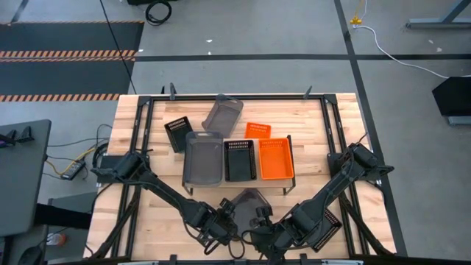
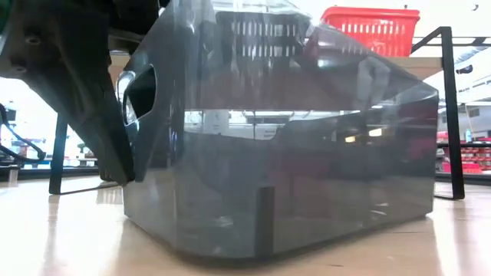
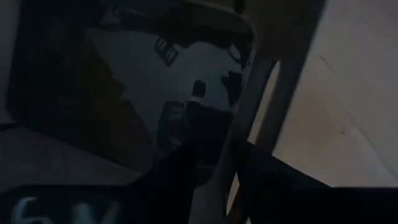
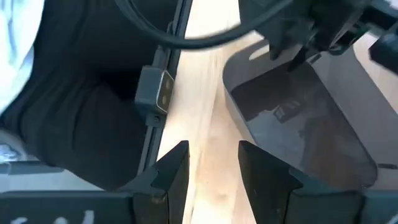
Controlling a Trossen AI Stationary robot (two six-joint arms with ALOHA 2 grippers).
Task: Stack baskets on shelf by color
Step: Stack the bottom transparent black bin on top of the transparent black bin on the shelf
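At the near edge of the table (image 1: 147, 125), between the two arms, a grey basket (image 1: 249, 200) sits on the wood, and this looks like the pickup step for it. The left gripper (image 1: 227, 221) is at the basket's near-left rim; in the left wrist view one finger (image 3: 205, 140) stands inside the wall and the other outside it, so the jaws straddle the rim, but whether they have pinched it I cannot tell. The right gripper (image 4: 213, 163) hovers just right of the same basket with its fingers parted and nothing between them, only bare wood beneath.

This basket lies at an angle to the table edges, its long axis seeming to run from near-left to far-right, open side up. In the low view it fills the picture, flat on the table top.

Farther back stands the shelf (image 1: 288, 179), carrying three baskets side by side: a grey shelf basket (image 1: 202, 158) on the left, a black basket (image 1: 240, 160) in the middle and an orange basket (image 1: 276, 159) on the right, all with long axes running near to far. Beyond the shelf lie another grey one (image 1: 223, 112), a second black one (image 1: 177, 133) and a second orange one (image 1: 257, 130).

The next move, as I judge it, calls for a firm pinch on the rim, a lift, then turning the basket to run near-to-far so it nests into the grey one on the shelf's left.
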